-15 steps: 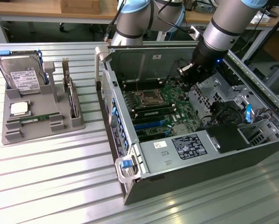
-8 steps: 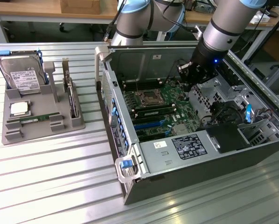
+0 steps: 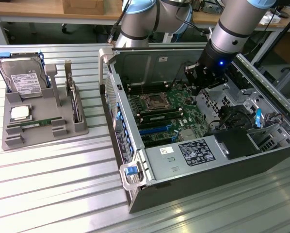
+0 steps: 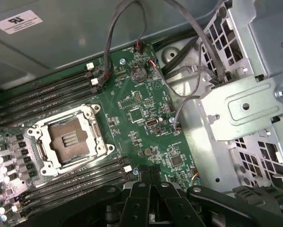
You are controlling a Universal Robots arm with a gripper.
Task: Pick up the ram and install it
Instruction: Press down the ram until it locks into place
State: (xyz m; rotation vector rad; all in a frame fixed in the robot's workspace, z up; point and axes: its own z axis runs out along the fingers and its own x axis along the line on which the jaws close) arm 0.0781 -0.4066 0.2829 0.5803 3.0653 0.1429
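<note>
The ram [image 3: 37,124], a thin green stick, lies flat in the grey holder [image 3: 9,141] on the exterior view's left, in front of the square silver chip [image 3: 20,113]. My gripper [image 3: 199,91] hangs far from it, inside the open computer case [image 3: 193,187], over the green motherboard [image 3: 176,104]. In the wrist view the black fingers [image 4: 142,176] are pressed together with nothing between them, and my gripper [image 4: 148,174] hovers near the end of the long black memory slots [image 4: 80,177] beside the empty processor socket [image 4: 68,139].
A hard drive [image 3: 23,77] stands at the back of the holder, and a thin card [image 3: 76,104] stands upright in its right slot. Black cables [image 4: 118,38] loop over the board. A metal drive cage [image 4: 245,104] flanks the gripper. Ribbed metal tabletop [image 3: 53,189] surrounds the case.
</note>
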